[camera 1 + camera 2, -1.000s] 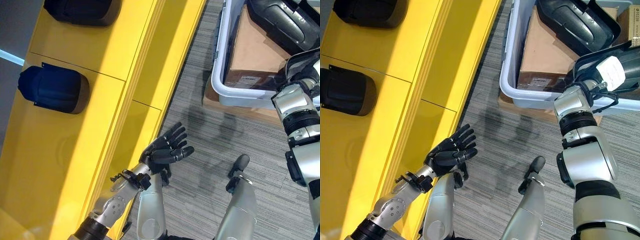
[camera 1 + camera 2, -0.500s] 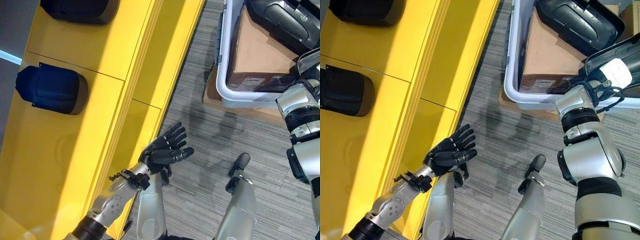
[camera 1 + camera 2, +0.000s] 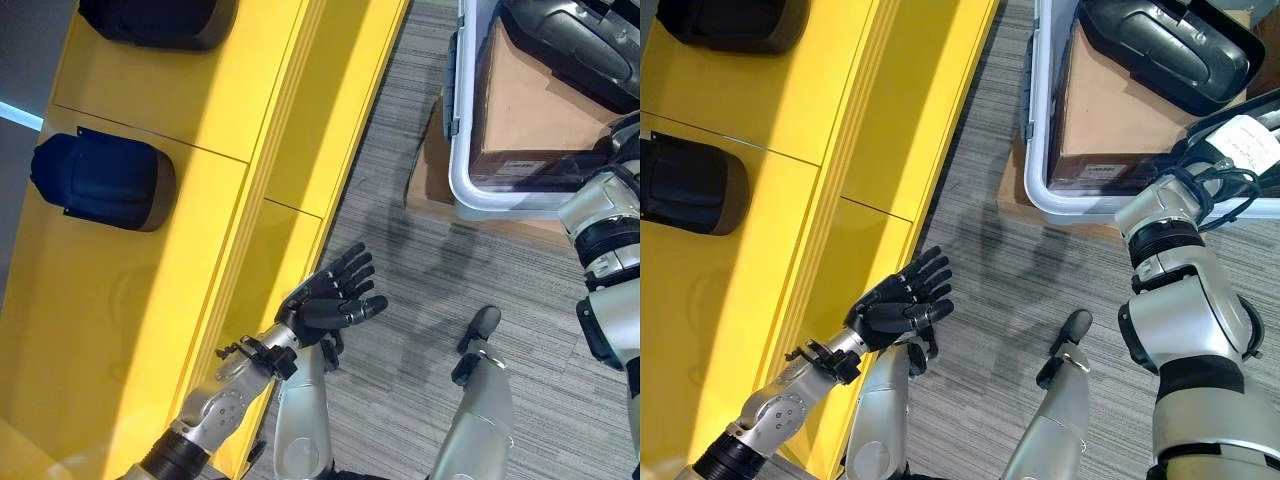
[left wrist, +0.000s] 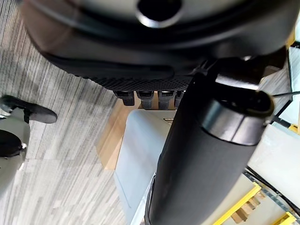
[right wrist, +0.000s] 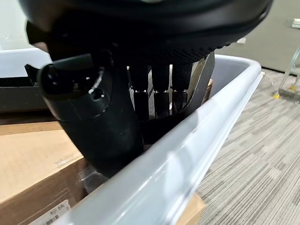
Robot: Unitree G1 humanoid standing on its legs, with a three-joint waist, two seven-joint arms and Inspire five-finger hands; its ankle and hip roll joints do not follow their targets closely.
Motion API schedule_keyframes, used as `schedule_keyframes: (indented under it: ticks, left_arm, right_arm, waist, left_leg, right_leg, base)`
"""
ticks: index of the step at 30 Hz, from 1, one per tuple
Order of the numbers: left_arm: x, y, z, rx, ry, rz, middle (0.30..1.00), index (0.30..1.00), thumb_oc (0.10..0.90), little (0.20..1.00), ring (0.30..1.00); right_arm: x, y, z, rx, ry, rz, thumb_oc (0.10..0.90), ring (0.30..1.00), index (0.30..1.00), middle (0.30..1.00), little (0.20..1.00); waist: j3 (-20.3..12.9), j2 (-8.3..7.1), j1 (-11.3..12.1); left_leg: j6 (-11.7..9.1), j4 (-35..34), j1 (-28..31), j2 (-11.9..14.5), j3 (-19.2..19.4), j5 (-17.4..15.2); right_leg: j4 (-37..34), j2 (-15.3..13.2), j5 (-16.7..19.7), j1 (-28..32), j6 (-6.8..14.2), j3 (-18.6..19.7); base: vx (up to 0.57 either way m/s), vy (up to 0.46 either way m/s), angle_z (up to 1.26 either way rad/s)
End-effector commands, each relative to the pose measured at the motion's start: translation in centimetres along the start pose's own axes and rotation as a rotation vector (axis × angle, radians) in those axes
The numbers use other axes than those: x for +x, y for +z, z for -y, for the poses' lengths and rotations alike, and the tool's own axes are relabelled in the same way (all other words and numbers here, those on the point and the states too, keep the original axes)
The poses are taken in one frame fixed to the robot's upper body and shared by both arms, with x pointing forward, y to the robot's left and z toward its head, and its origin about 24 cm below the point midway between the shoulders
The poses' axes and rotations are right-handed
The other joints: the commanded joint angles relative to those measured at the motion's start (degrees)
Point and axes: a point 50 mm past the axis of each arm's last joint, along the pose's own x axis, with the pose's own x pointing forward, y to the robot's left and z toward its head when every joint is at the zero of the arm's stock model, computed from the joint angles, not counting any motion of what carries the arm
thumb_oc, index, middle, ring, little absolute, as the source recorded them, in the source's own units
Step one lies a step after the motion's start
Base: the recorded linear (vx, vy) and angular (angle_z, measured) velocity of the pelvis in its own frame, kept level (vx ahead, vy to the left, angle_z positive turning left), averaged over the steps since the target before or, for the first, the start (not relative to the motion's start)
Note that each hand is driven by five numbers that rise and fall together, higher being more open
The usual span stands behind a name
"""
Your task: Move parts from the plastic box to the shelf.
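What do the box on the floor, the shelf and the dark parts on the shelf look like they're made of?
The box looks like pale, glossy moulded plastic: its rim is rounded and catches the light. The shelf seems to be painted metal or board, smooth yellow with faint reflections and thin panel seams. The dark parts look like matte black moulded plastic shells, though a soft covering can't be excluded.

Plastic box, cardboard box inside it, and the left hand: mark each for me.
plastic box (image 3: 1038, 190): right eye view, on its near-left rim corner.
cardboard box (image 3: 1110, 110): right eye view, on its bare brown top.
left hand (image 3: 318, 302): left eye view, on the palm, fingers spread open above the floor.
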Motion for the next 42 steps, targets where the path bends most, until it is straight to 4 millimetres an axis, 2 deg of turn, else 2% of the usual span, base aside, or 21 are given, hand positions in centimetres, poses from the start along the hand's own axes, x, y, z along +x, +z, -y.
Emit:
schedule_keyframes:
  ticks: [1,4,11,18,23,25,28,32,37,42]
  left_arm:
    - [-0.2,1.3,2.1,-0.017,-0.149,0.113,1.0,1.0,0.9,1.0,1.0]
    - [-0.3,1.4,2.1,-0.015,-0.151,0.114,1.0,1.0,0.9,1.0,1.0]
    - [-1.1,1.7,1.8,-0.005,-0.15,0.106,1.0,1.0,0.9,1.0,1.0]
    - [-2.2,1.8,1.4,-0.001,-0.141,0.096,1.0,1.0,0.9,1.0,1.0]
    - [-2.8,1.7,1.4,-0.009,-0.148,0.093,1.0,1.0,0.9,1.0,1.0]
    - [-2.9,1.6,1.3,-0.014,-0.147,0.09,1.0,1.0,0.9,1.0,1.0]
    - [-3.1,1.4,1.2,-0.017,-0.146,0.082,1.0,1.0,0.9,1.0,1.0]
    - [-3.1,1.2,1.2,-0.018,-0.156,0.08,1.0,1.0,0.9,1.0,1.0]
    - [-3.0,1.0,1.1,-0.017,-0.162,0.077,1.0,1.0,0.9,1.0,1.0]
    - [-2.8,1.1,1.2,-0.012,-0.177,0.082,1.0,1.0,0.9,1.0,1.0]
  right_arm:
    - [2.8,-4.7,4.0,-0.17,-0.205,-0.136,0.4,0.3,0.3,0.3,0.3]
    - [2.8,-4.7,4.3,-0.166,-0.23,-0.129,0.4,0.3,0.3,0.3,0.3]
    - [3.6,-5.7,6.7,-0.124,-0.321,-0.141,0.4,0.3,0.3,0.3,0.3]
    - [4.7,-7.2,10.1,-0.102,-0.423,-0.133,0.4,0.3,0.3,0.3,0.3]
    - [5.2,-7.2,13.1,-0.114,-0.501,-0.077,0.4,0.3,0.3,0.3,0.3]
    - [5.2,-7.1,13.8,-0.127,-0.516,-0.047,0.4,0.3,0.3,0.3,0.3]
    - [5.2,-6.3,14.8,-0.141,-0.529,0.015,0.4,0.3,0.3,0.3,0.3]
    - [5.0,-5.3,15.4,-0.153,-0.536,0.085,0.4,0.3,0.3,0.3,0.3]
    - [4.4,-3.3,15.4,-0.156,-0.546,0.213,0.4,0.3,0.3,0.3,0.3]
    - [2.9,0.2,15.3,-0.148,-0.55,0.426,0.4,0.3,0.3,0.3,0.3]
  waist:
    - [-0.3,3.08,-0.1]
    - [-0.3,2.8,-0.2]
    - [-0.3,0.97,-0.6]
    - [-0.3,-1.35,-1.2]
    - [-0.3,-2.61,-1.3]
    - [-0.3,-2.97,-1.3]
    - [-0.3,-3.77,-1.3]
    - [-0.3,-4.11,-1.3]
    - [-0.3,-4.36,-1.4]
    - [-0.3,-4.61,-1.7]
  left_leg:
    - [-1.0,-7.5,2.4,0.2,-3.5,1.2]
    - [-1.0,-7.9,3.1,0.3,-3.3,1.3]
    - [-1.5,-10.3,7.2,0.8,-2.6,1.9]
    - [-2.1,-12.5,12.3,1.8,-1.9,2.6]
    - [-2.7,-14.4,15.6,2.6,-1.6,3.6]
    - [-2.8,-14.7,16.4,2.8,-1.7,4.0]
    - [-2.9,-15.2,17.4,3.2,-1.8,4.5]
    - [-3.0,-15.3,17.8,3.5,-2.0,4.8]
    - [-2.8,-15.8,18.3,3.5,-2.2,4.7]
    - [-2.6,-16.7,20.1,3.2,-2.0,4.3]
  right_leg:
    - [12.8,0.4,-15.0,0.6,1.8,-1.0]
    - [12.4,0.6,-14.9,1.2,1.8,-1.1]
    - [10.9,1.3,-14.8,5.0,2.2,-1.9]
    - [10.8,2.8,-15.7,8.8,1.6,-2.8]
    - [11.5,3.8,-16.7,10.7,0.9,-3.3]
    - [11.8,4.0,-17.0,11.2,0.7,-3.4]
    - [12.2,4.7,-17.5,11.8,0.4,-3.5]
    - [12.4,5.3,-17.8,12.0,0.0,-3.4]
    - [11.8,5.8,-17.6,12.3,0.1,-3.2]
    - [10.5,6.1,-17.2,13.7,0.4,-2.8]
  base:
    - [0.0,0.0,0.0]
    - [0.0,0.0,0.0]
    - [0.0,-0.046,0.0]
    - [0.02,-0.049,-0.05]
    - [0.02,-0.038,-0.09]
    - [0.03,-0.035,-0.06]
    - [0.01,-0.032,-0.07]
    - [0.0,-0.008,-0.01]
    - [-0.02,0.003,-0.03]
    - [-0.03,0.02,-0.02]
